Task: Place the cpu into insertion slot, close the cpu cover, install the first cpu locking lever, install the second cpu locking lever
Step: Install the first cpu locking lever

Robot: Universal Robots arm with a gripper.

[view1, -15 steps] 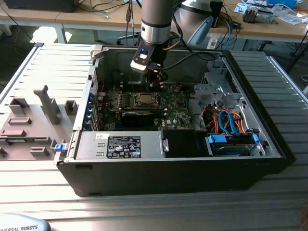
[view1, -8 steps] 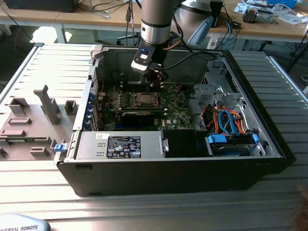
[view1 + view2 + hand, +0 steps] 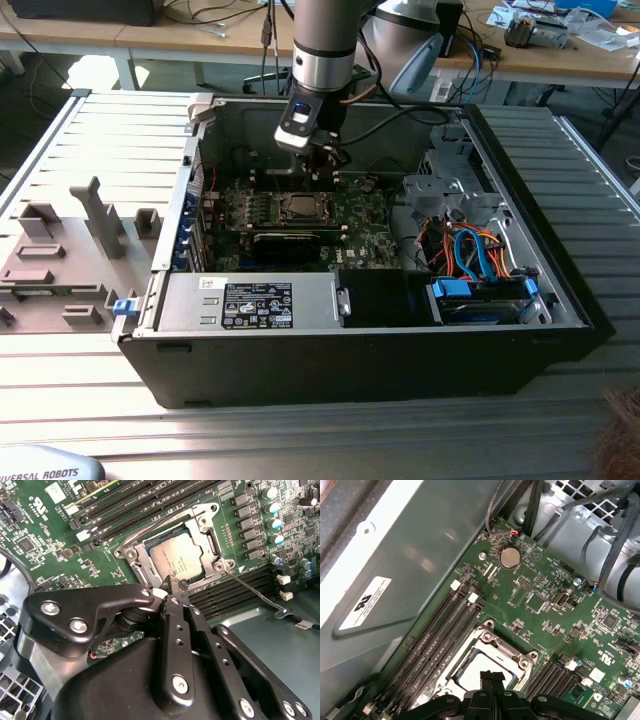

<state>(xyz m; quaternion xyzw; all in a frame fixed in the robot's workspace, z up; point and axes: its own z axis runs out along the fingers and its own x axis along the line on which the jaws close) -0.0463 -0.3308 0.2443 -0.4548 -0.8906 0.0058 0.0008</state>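
The cpu (image 3: 175, 557) lies in the socket on the green motherboard, its silver-grey top showing through the open centre of the cpu cover (image 3: 207, 535). The silvery cover frame sits flat around the chip. One thin locking lever (image 3: 255, 592) sticks out sideways from a socket corner across the memory slots. A second lever (image 3: 160, 522) runs along the opposite socket edge. My gripper (image 3: 172, 586) hovers at the socket's rim, fingers shut with nothing between them. The first wrist view has the gripper (image 3: 492, 676) over the cpu (image 3: 470, 677). From the exterior view the gripper (image 3: 335, 178) hangs just behind the socket (image 3: 300, 207).
The open computer case (image 3: 560, 300) surrounds the board with metal walls. Drive bays and orange and blue cables (image 3: 470, 250) fill the exterior view's right. A labelled power supply box (image 3: 250, 300) lies at the front. Memory slots (image 3: 435, 630) flank the socket. Grey fixtures (image 3: 100, 215) stand outside the case.
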